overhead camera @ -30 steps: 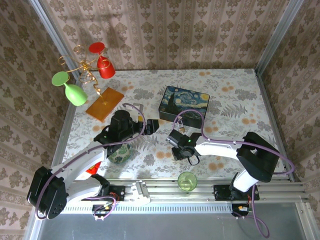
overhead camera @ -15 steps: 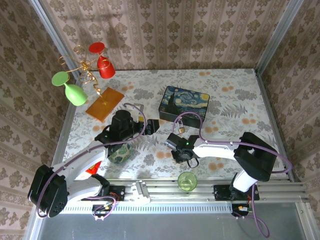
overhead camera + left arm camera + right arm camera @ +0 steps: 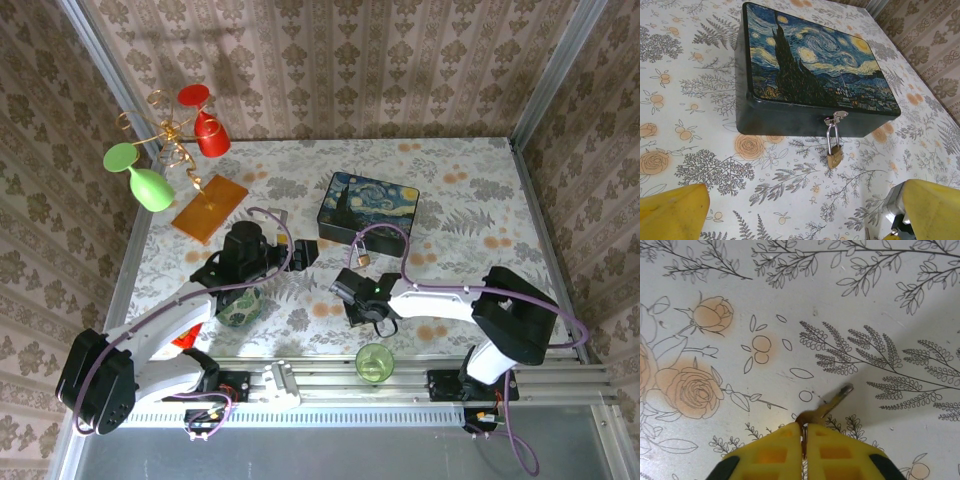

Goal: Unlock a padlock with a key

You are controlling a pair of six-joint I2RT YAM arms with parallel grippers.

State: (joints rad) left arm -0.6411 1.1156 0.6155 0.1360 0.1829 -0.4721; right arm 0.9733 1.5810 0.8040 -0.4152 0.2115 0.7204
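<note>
A: Right now vs 1 s ago: R gripper (image 3: 346,291) has slid a touch toward the near edge. L gripper (image 3: 302,252), box (image 3: 368,207), padlock (image 3: 362,258): same spots.

B: R grip?

A: Clamped on the key (image 3: 826,405). Fingers (image 3: 771,454) pressed together, only a hairline seam betw. them. Key blade sticks out past the tips, slanting up-right in wrist cam, over the flowered table (image 3: 715,315). Touching the cloth or not, can't tell.

B: L grip?

A: Spread wide (image 3: 800,212), one yellow finger at each bottom corner of its cam, facing the box front.

B: Padlock?

A: Hangs (image 3: 834,155) by its shackle from the hasp on the box's front wall (image 3: 790,120). Brass body lies on the table just beside that wall. Top cam: it sits betw. box and R gripper, near the gripper but apart; L gripper is off to its left.

B: Else?

A: Green cup (image 3: 373,362) by the near rail, on the base side of R gripper.
</note>
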